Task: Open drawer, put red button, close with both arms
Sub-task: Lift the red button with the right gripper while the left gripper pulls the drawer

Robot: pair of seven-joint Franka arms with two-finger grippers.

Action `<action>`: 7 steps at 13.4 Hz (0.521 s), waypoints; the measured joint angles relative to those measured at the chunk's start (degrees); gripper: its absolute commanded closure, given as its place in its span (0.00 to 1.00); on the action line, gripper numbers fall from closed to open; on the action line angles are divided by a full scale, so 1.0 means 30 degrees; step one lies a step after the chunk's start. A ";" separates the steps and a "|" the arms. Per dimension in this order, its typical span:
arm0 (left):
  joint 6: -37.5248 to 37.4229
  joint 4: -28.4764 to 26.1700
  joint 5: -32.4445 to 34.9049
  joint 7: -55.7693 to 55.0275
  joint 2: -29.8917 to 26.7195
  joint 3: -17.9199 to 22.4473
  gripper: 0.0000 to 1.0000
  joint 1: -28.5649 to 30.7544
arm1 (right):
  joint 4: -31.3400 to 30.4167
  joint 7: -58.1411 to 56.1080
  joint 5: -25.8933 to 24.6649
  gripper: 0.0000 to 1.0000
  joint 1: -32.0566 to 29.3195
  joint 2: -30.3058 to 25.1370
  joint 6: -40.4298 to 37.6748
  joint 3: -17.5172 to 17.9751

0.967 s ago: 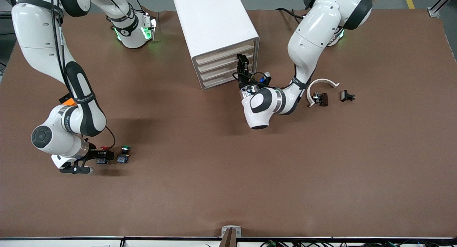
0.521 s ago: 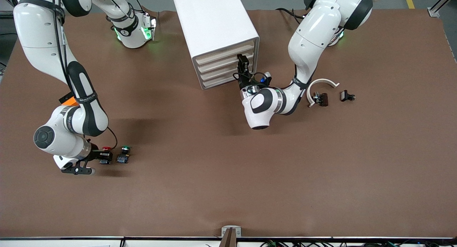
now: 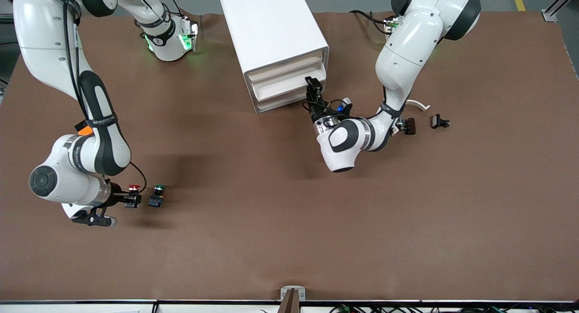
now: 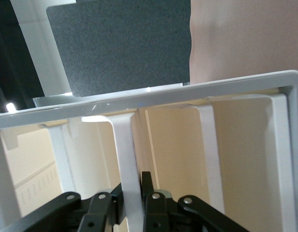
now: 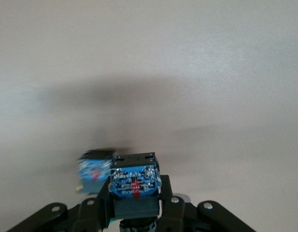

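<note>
Right claw (image 3: 128, 198) grips red button (image 3: 133, 187); no labels legible

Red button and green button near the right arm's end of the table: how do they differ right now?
The red button has a red cap; the green button has a green one. The red button is clamped in the right claw, which is shut on it; the green button stands free beside it, untouched, slightly toward the left arm's end. Both share a black body on a bluish base.

Bright even overhead light, soft arm shadows, wrist views blurred.
</note>
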 measured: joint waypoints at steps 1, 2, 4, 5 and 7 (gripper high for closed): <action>0.0032 0.0013 -0.0288 0.0055 -0.0005 0.0057 0.86 0.0317 | 0.0088 0.0899 0.0000 1.00 0.0314 -0.0634 -0.0914 0.0008; 0.0097 0.0027 -0.0420 0.0129 -0.0003 0.0082 0.86 0.0681 | 0.0081 0.1999 0.0000 1.00 0.0717 -0.1307 -0.1788 0.0028; 0.0270 0.0042 -0.0729 0.0236 -0.0002 0.0095 0.86 0.1376 | 0.0003 0.4959 0.0001 1.00 0.1899 -0.2506 -0.3132 0.0080; 0.0399 0.0045 -0.0909 0.0249 -0.0002 0.0102 0.86 0.1670 | -0.0041 0.6765 0.0000 1.00 0.2717 -0.3086 -0.3665 0.0094; 0.0575 0.0055 -0.1184 0.0302 -0.0002 0.0107 0.85 0.2195 | -0.0123 1.0307 -0.0003 1.00 0.4453 -0.4166 -0.4688 0.0104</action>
